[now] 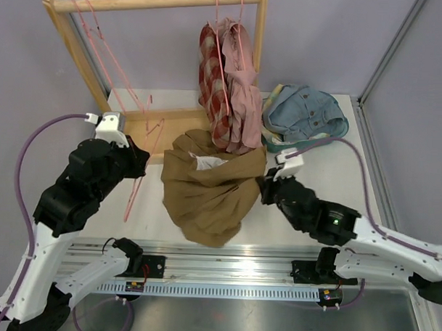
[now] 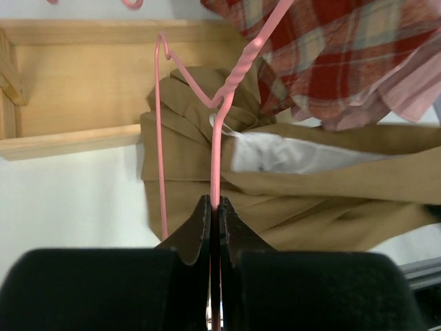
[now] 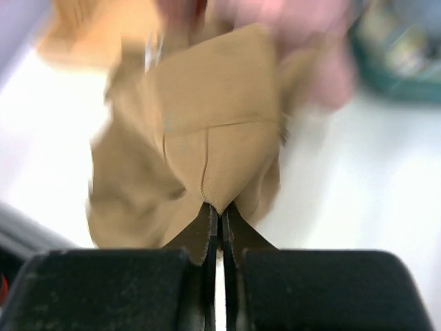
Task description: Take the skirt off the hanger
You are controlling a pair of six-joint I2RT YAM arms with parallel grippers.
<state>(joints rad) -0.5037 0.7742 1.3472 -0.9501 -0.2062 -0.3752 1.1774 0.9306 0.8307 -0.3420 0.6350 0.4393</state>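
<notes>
Bare white table [image 1: 337, 173] shows right of the floppy brown cloth skirt [image 1: 209, 187]; a wooden rack [image 1: 150, 2] stands close behind. The right gripper [image 3: 219, 210] pinches its edge; the left gripper [image 2: 213, 203] squeezes the thin pink wire hanger [image 2: 215, 158].

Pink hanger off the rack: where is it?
The pink hanger is pinched in the left fingers; in the top view it sits left of centre, just left of the brown skirt.

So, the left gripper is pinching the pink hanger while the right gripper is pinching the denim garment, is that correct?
Not quite: the right gripper is pinching the tan skirt, not the denim garment, as the right wrist view shows. The left gripper does pinch the pink hanger.
</notes>
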